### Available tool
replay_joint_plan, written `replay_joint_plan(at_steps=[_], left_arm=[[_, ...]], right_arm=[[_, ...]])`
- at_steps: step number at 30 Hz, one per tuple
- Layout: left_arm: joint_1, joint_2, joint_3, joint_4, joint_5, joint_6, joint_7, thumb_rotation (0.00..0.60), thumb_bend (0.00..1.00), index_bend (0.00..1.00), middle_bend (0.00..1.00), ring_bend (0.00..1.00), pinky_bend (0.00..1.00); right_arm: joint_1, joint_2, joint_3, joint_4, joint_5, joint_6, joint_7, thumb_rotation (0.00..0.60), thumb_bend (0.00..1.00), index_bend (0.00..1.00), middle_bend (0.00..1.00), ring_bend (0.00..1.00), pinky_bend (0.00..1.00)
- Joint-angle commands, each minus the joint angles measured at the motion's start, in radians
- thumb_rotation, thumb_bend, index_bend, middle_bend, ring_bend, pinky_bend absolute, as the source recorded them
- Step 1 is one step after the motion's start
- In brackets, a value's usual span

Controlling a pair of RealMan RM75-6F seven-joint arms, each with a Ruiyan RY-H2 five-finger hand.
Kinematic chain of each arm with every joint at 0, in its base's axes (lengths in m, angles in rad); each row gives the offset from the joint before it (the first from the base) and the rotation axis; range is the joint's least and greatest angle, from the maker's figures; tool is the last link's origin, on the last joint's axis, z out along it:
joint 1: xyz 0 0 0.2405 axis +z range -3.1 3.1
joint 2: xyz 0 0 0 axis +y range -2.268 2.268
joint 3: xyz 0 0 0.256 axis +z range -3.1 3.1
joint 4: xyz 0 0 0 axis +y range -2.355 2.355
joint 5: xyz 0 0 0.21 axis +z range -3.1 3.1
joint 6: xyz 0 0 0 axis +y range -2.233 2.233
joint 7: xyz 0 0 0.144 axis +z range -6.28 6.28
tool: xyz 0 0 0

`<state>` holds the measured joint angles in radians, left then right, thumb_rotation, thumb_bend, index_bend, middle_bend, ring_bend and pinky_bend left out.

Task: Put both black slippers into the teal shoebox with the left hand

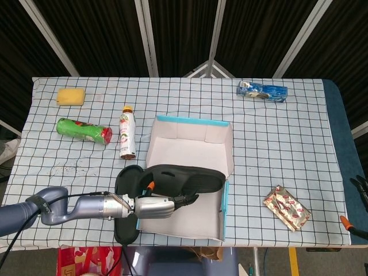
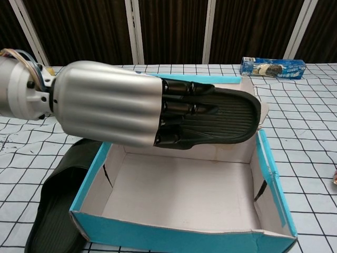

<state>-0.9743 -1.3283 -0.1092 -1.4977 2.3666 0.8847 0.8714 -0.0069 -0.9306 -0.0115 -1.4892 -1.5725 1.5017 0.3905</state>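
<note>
My left hand grips one black slipper and holds it level just above the open teal shoebox, footbed showing in the chest view. The box interior is bare white card. The second black slipper lies flat on the table against the box's left wall, partly hidden by my forearm in the head view. My right hand shows only as dark fingers at the far right edge of the head view, away from the table.
A bottle and a green can lie left of the box, with a yellow sponge behind them. A blue packet sits at the back right and a foil snack packet right of the box.
</note>
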Motion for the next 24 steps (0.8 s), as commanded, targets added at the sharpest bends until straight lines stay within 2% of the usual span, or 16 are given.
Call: replay_joint_plan(at_steps=[1,12,18,24], left_arm=[[-0.006,-0.035,0.018,0.037,-0.004,0.017,-0.008,0.6,0.33,0.47,0.48,0.08,0.12],[-0.017,-0.111,0.074,0.148,-0.024,0.038,-0.036,0.6,0.33,0.48,0.48,0.08,0.12],[-0.051,-0.181,0.083,0.262,-0.044,0.082,-0.104,0.6,0.33,0.48,0.48,0.08,0.12],[-0.08,-0.206,0.1,0.33,-0.05,0.111,-0.133,0.6,0.33,0.48,0.47,0.08,0.12]], right_arm=[[0.0,0.0,0.0,0.001,0.0,0.0,0.001,0.6,0.31,0.06,0.02,0.0,0.01],[0.003,-0.001,-0.002,0.004,-0.002,-0.004,0.005,0.6,0.31,0.06,0.02,0.0,0.01],[0.003,-0.002,-0.001,0.007,0.0,-0.004,0.009,0.6,0.31,0.06,0.02,0.0,0.01],[0.005,-0.002,-0.003,0.008,-0.003,-0.007,0.011,0.6,0.31,0.06,0.02,0.0,0.01]])
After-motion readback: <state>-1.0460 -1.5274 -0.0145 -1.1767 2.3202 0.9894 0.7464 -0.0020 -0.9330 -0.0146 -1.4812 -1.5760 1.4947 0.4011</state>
